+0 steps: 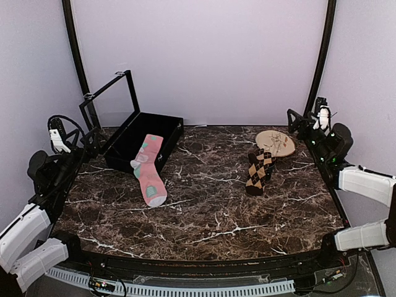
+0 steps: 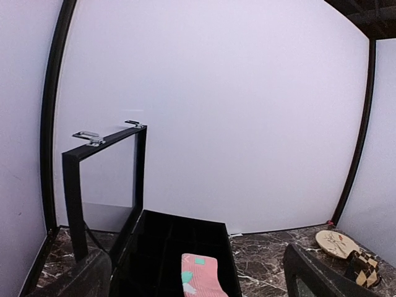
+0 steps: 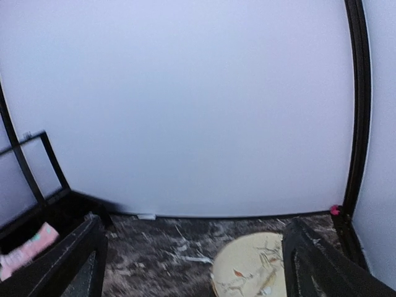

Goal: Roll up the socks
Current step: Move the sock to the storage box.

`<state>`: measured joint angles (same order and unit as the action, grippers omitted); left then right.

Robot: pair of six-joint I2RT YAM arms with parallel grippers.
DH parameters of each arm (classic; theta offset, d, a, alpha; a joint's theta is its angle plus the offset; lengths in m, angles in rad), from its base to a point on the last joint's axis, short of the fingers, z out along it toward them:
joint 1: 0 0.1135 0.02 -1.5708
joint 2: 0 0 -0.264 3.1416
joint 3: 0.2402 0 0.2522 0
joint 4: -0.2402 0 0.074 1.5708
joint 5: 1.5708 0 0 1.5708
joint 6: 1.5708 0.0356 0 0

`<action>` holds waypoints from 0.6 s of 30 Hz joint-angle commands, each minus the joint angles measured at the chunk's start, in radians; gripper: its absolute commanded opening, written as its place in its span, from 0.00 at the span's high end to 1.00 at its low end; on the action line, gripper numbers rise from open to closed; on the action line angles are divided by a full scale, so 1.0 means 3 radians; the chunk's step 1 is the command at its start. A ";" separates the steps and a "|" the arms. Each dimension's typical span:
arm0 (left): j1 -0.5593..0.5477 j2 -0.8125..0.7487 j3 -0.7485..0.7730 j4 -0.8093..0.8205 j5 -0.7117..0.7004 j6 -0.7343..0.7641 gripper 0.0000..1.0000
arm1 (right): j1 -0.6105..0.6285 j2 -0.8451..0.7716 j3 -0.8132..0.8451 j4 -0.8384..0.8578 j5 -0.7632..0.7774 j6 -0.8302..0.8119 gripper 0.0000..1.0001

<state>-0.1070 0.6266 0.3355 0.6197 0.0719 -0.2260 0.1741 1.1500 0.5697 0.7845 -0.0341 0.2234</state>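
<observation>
A pink sock (image 1: 150,168) with green patches lies flat left of centre, its cuff resting on the edge of the black box (image 1: 127,137); the cuff also shows in the left wrist view (image 2: 201,275). A brown argyle sock (image 1: 259,170) lies right of centre, its top touching a cream disc (image 1: 276,143). My left gripper (image 1: 85,143) is at the far left edge, open and empty, with the box ahead of it. My right gripper (image 1: 297,120) is at the far right back, open and empty, with the disc (image 3: 250,275) ahead of it.
The black box has its glass lid (image 1: 108,99) standing open at the back left. Black frame posts (image 1: 322,55) rise at both back corners. The marble table (image 1: 210,210) has a white ribbed strip along its near edge.
</observation>
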 commanded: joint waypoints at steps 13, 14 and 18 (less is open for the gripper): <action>-0.1205 0.1223 0.0784 -0.0890 -0.1023 0.0277 0.01 | 0.1211 0.1047 0.1292 -0.1365 0.0646 -0.0148 0.24; -0.1228 0.1255 0.0784 -0.0899 -0.1059 0.0230 0.01 | 0.1298 0.1096 0.1345 -0.1451 0.0676 -0.0144 0.24; -0.1308 0.1316 0.0787 -0.1037 -0.1170 0.0067 0.03 | 0.1711 0.1298 0.1522 -0.1687 0.0787 -0.0151 0.25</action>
<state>-0.4820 1.0245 0.5449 0.3626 -0.1886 -0.1726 0.5972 1.5002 0.9653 0.3832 0.1127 0.1982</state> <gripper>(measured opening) 0.974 0.755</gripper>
